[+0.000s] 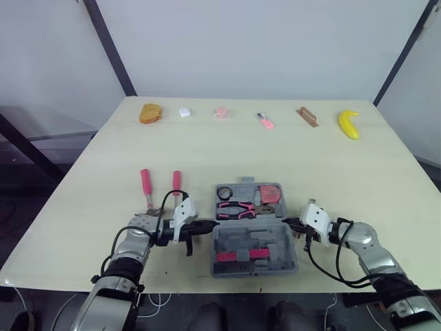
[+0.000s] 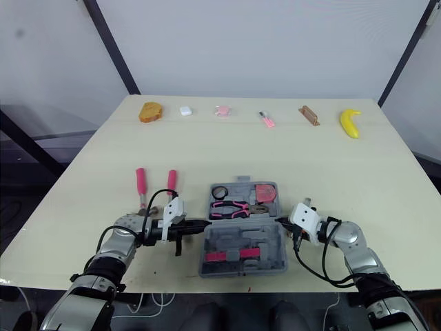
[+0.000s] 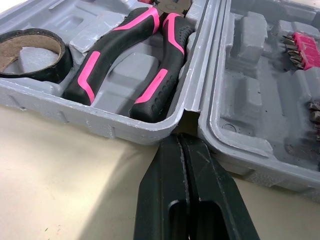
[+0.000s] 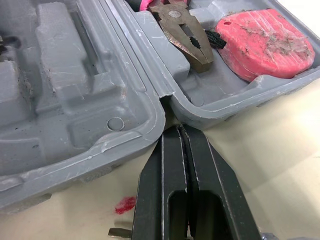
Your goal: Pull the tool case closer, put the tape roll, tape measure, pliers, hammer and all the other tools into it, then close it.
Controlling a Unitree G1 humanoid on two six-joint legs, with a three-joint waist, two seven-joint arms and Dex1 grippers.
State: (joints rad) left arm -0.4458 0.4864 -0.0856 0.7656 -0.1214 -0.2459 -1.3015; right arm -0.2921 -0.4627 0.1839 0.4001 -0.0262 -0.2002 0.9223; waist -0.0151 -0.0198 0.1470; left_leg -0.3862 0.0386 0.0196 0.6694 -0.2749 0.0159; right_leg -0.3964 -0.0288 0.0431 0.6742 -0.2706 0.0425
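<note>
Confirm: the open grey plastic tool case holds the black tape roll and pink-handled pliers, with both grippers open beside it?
No: the left gripper and right gripper are shut, per the wrist views. The grey plastic tool case does hold the black tape roll and pink-handled pliers.

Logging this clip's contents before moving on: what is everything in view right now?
table: one, pale beige, under everything
tool case: one, grey, open, near edge
tape roll: one, black, case's far half, left
pliers: one, pink and black, far half, middle
tape measure: one, pink, far half, right
bit holders: one row, pink, near half
pink-handled tools: two, on table left of case
Far row, left to right:
orange-brown lump: one
white object: one
pale pink object: one
small pink tool: one
brown block: one
banana: one, yellow
left gripper: black, shut, at case's left hinge
right gripper: black, shut, at right hinge
</note>
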